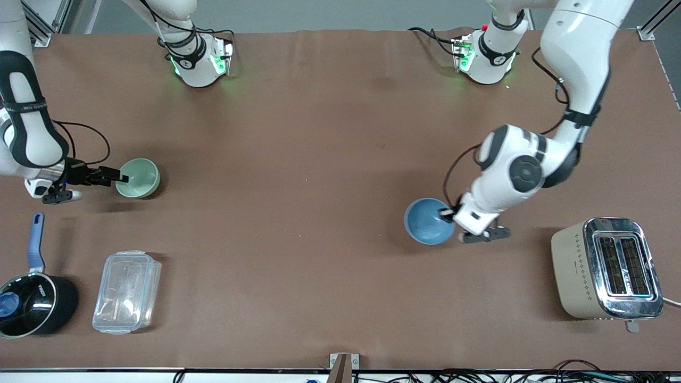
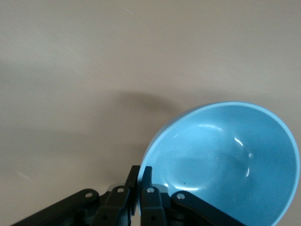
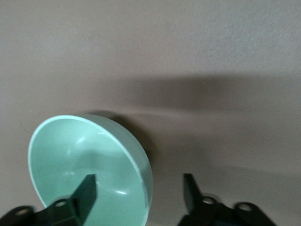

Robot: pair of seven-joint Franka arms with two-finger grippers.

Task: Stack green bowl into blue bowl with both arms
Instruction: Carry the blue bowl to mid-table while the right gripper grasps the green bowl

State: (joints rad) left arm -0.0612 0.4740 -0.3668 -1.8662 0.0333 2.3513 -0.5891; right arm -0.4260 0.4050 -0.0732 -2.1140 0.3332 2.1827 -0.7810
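The green bowl [image 1: 139, 177] sits on the brown table toward the right arm's end. My right gripper [image 1: 120, 177] is open at its rim. In the right wrist view the gripper [image 3: 138, 188] has one finger inside the green bowl [image 3: 84, 150] and the other outside its wall. The blue bowl [image 1: 428, 221] is toward the left arm's end and looks slightly tilted. My left gripper [image 1: 446, 214] is shut on its rim. In the left wrist view the gripper [image 2: 140, 176] pinches the edge of the blue bowl [image 2: 225, 160].
A beige and chrome toaster [image 1: 606, 268] stands nearer the front camera at the left arm's end. A black saucepan with a blue handle [image 1: 32, 298] and a clear plastic container [image 1: 126, 291] sit nearer the camera at the right arm's end.
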